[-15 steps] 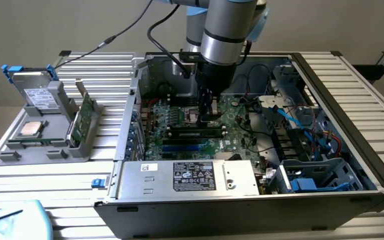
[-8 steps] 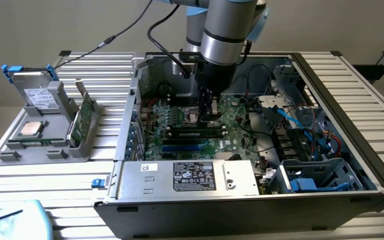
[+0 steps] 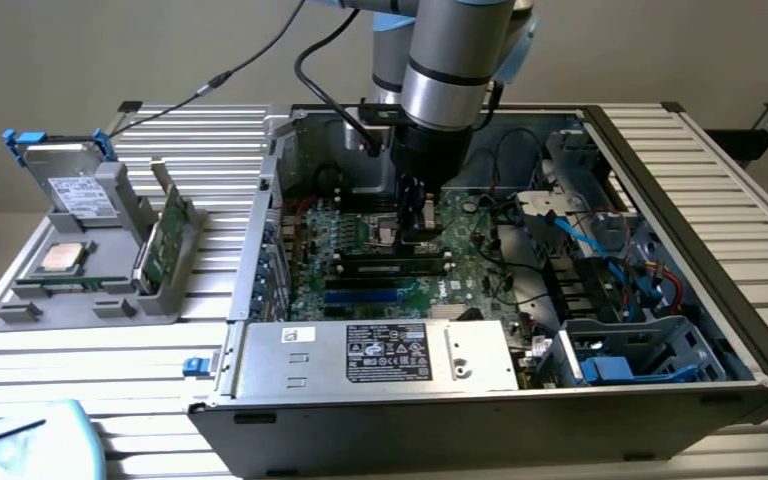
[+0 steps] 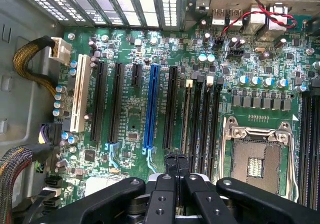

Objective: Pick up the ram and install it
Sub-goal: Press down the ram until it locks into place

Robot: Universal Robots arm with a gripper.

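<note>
One step is in hand, by my judgement: seating. The pick-up looks done.

1. Ram (image 3: 391, 266) posn: inside the PC case (image 3: 704, 250), standing on edge in a memory slot on the motherboard (image 3: 357, 240), beside the CPU socket (image 4: 255, 159). In the wrist view the ram (image 4: 186, 119) shows edge-on as a thin strip in the slot nearest the long black expansion slots.

2. Pincer (image 3: 418, 232) posn: low over the board, over the middle of the ram. In the wrist view the pincer (image 4: 176, 166) has its fingers (image 4: 170, 164) drawn close together, a narrow line between them, nothing visibly held. I cannot tell whether the tips touch the ram's top edge or hang just above it.

3. Reqs for the next move (judgement): force straight down along the slot, no tilt. Whether the end latches are closed cannot be told.

4. Other items: a second green board (image 3: 171, 235) stands in the grey holder (image 3: 104, 290) on the bench (image 3: 104, 370), at the exterior view's left, with a square silver chip (image 3: 61, 258) near it.

5. Writing: the PSU (image 3: 371, 355) carries a black label (image 3: 388, 352) w/ white print and cert. marks; not legible. No brand readable on the board. One blue slot (image 4: 150, 108) sits among the black ones.
</note>
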